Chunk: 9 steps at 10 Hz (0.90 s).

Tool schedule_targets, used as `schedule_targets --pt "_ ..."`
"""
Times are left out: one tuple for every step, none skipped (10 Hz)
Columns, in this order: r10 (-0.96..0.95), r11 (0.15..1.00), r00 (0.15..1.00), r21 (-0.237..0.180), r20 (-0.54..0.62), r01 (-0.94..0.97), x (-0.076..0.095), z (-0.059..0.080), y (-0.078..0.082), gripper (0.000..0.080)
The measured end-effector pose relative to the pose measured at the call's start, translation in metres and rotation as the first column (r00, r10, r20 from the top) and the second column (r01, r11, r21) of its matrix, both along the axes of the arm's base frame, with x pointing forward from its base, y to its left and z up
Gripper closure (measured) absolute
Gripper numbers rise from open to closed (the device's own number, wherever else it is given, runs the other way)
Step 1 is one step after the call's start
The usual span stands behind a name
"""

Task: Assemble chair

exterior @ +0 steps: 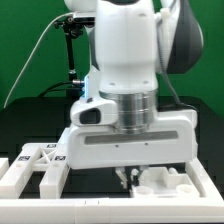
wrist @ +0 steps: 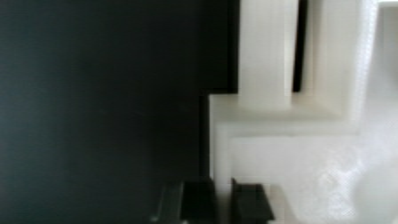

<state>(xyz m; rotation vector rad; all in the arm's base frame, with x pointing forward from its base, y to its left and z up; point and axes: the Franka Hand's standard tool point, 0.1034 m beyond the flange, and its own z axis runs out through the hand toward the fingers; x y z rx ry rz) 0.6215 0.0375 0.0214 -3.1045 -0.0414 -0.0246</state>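
1. Hand (wrist: 212, 192) is drawn narrow, its two dark fingers (wrist: 176, 203) close together, and we see the thin edge of a white chair part gripped between them.
2. In the wrist view we find a white chair part (wrist: 294, 130) with a long slot lying on the dark counter (wrist: 98, 100), its thin edge held between the fingers.
3. In the exterior view the arm (exterior: 125, 60) reaches low over the counter, the hand between a tagged chair piece (exterior: 35, 160) at the exterior view's left and a rounded chair piece (exterior: 165, 184) at its right.
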Motion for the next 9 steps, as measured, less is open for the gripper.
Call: schedule_targets --pt "-0.013 1.000 1.000 -0.005 -0.007 0.013 0.0001 -0.0005 0.0012 0.0771" --pt "-0.015 1.000 1.000 -0.007 -0.008 0.015 0.0002 -0.0008 0.0012 0.0771" --pt "-0.015 1.000 1.000 -0.008 -0.008 0.015 0.0002 -0.0008 0.0009 0.0771" --pt "-0.015 1.000 1.000 -0.008 -0.008 0.015 0.0002 -0.0009 0.0005 0.0771" --pt "-0.014 1.000 1.000 -0.008 -0.008 0.014 0.0001 -0.0009 0.0007 0.0771" --pt "-0.014 1.000 1.000 -0.008 -0.008 0.014 0.0000 -0.0010 0.0007 0.0654" --pt "-0.014 1.000 1.000 -0.008 -0.008 0.014 0.0000 -0.0010 0.0007 0.0517" --pt "-0.014 1.000 1.000 -0.008 -0.008 0.014 0.0000 -0.0010 0.0007 0.0380" --pt "-0.014 1.000 1.000 -0.008 -0.008 0.014 0.0000 -0.0010 0.0007 0.0380"
